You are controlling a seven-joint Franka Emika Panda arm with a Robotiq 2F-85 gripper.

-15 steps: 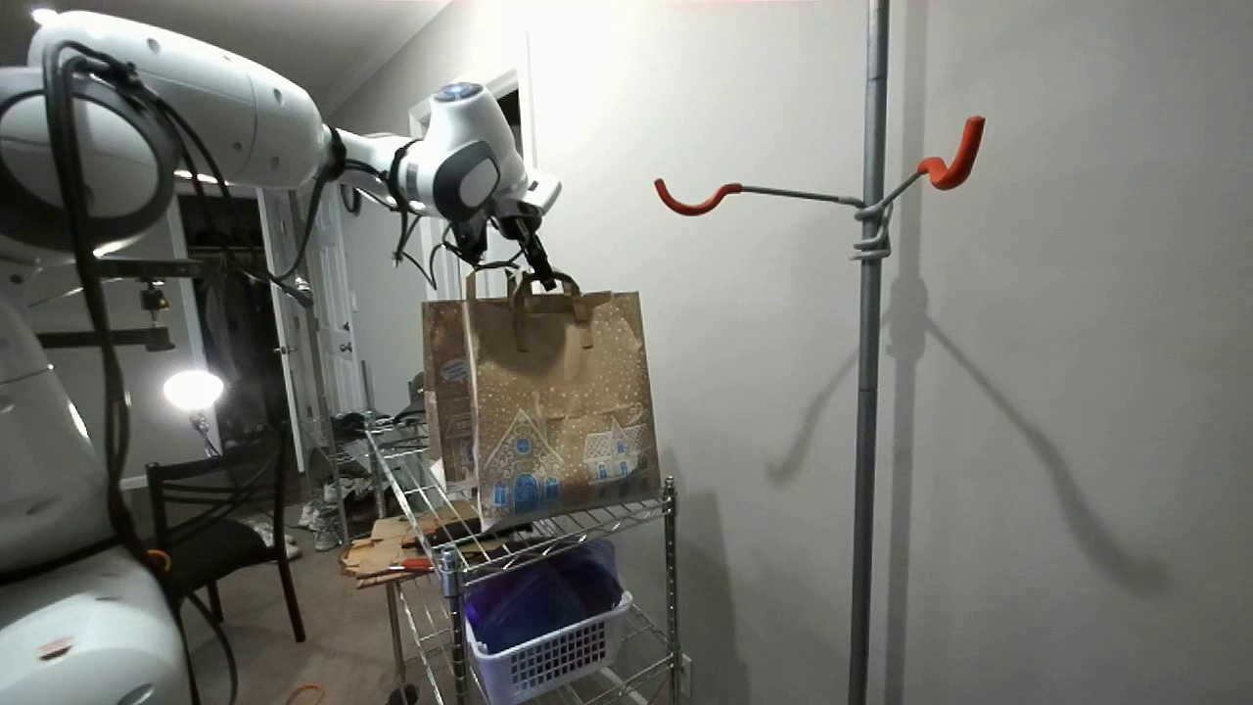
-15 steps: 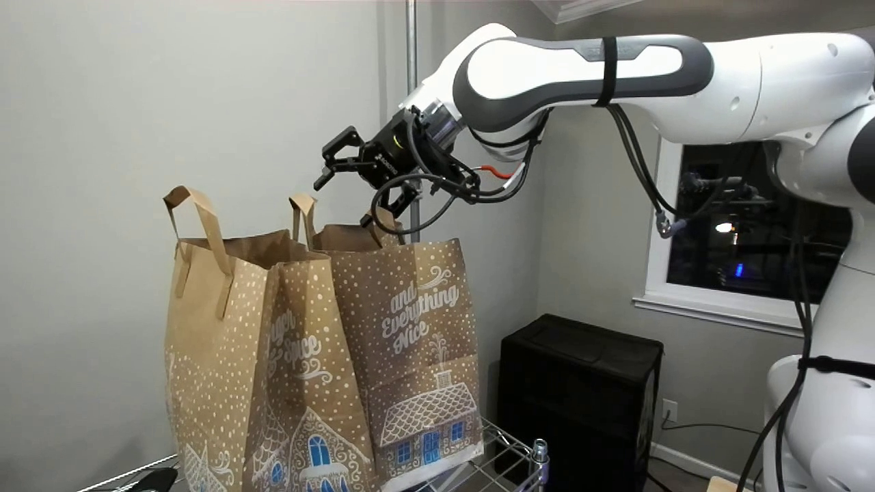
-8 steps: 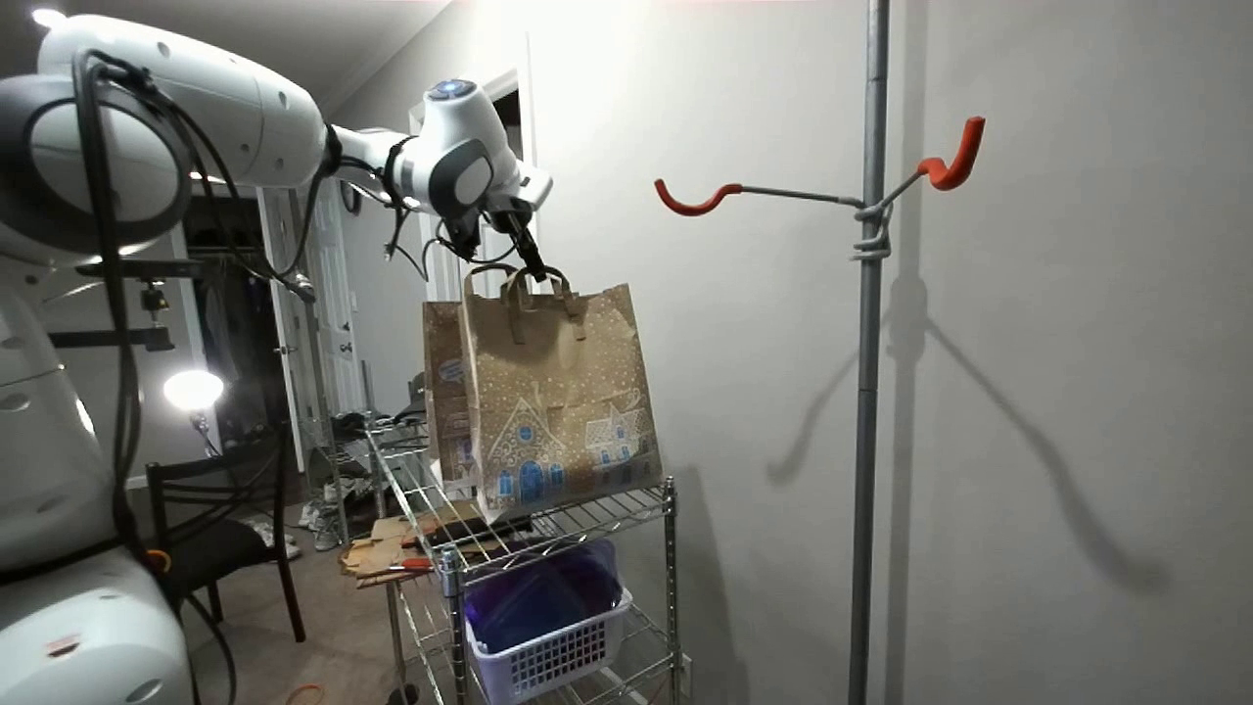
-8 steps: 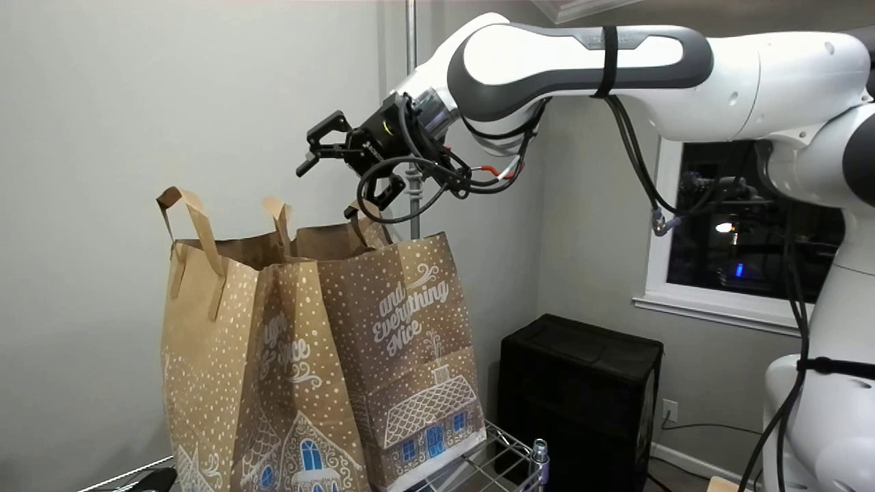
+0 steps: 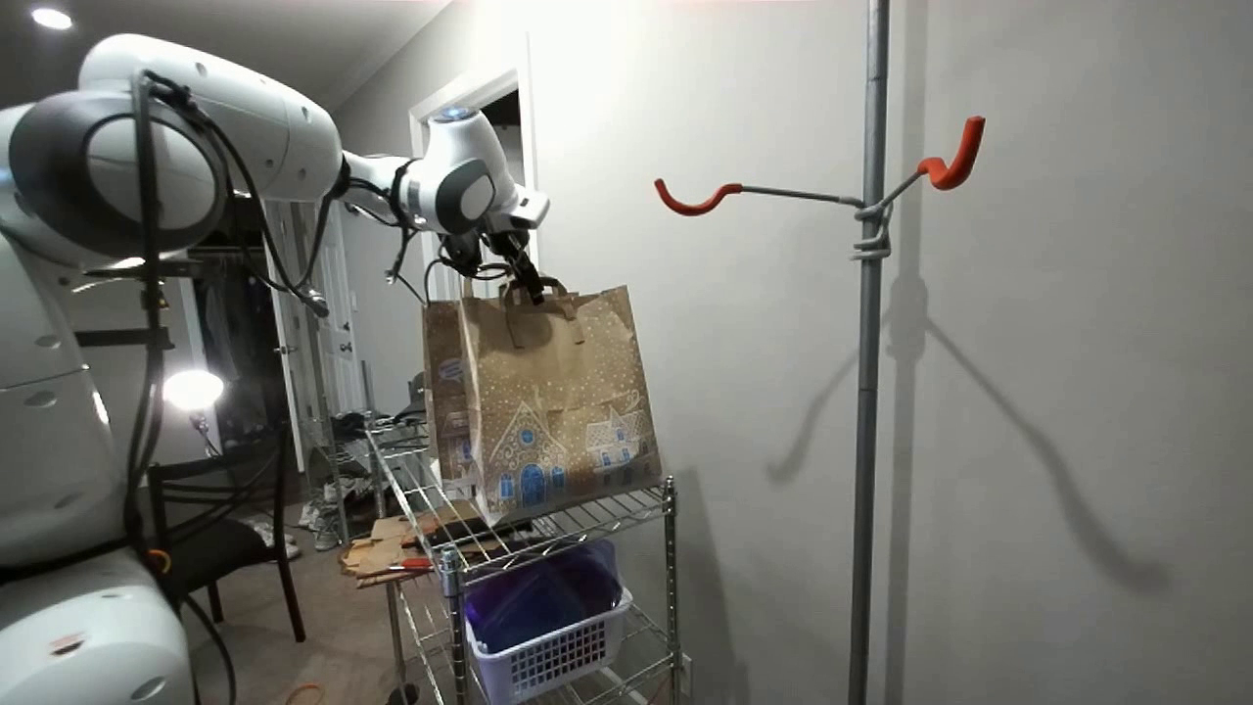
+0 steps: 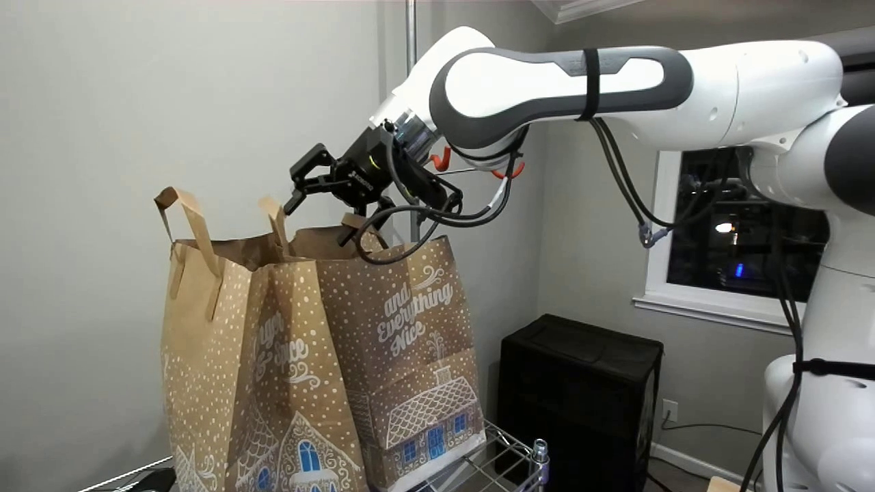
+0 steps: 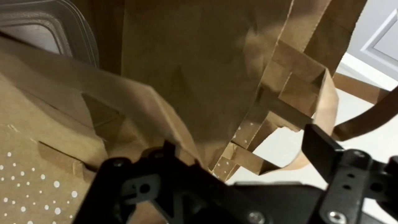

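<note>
The hand [image 6: 318, 222] has its fingers spread wide over the mouth of a brown paper bag [image 6: 410, 328] lettered "and Everything Nice"; in the wrist view one finger overlaps the bag's handle [image 7: 124, 96], though whether they touch is hard to tell. Inside that bag lies a clear plastic container [image 7: 73, 31]. A second paper bag [image 6: 225, 342] stands just beside it. Under the lettered bag is a wire rack [image 5: 597, 526], a lavender basket [image 5: 558, 658] lower in it. Apart from the bag stand a metal pole [image 5: 868, 411] with red hooks [image 5: 951, 174] and a black box [image 6: 577, 403].
</note>
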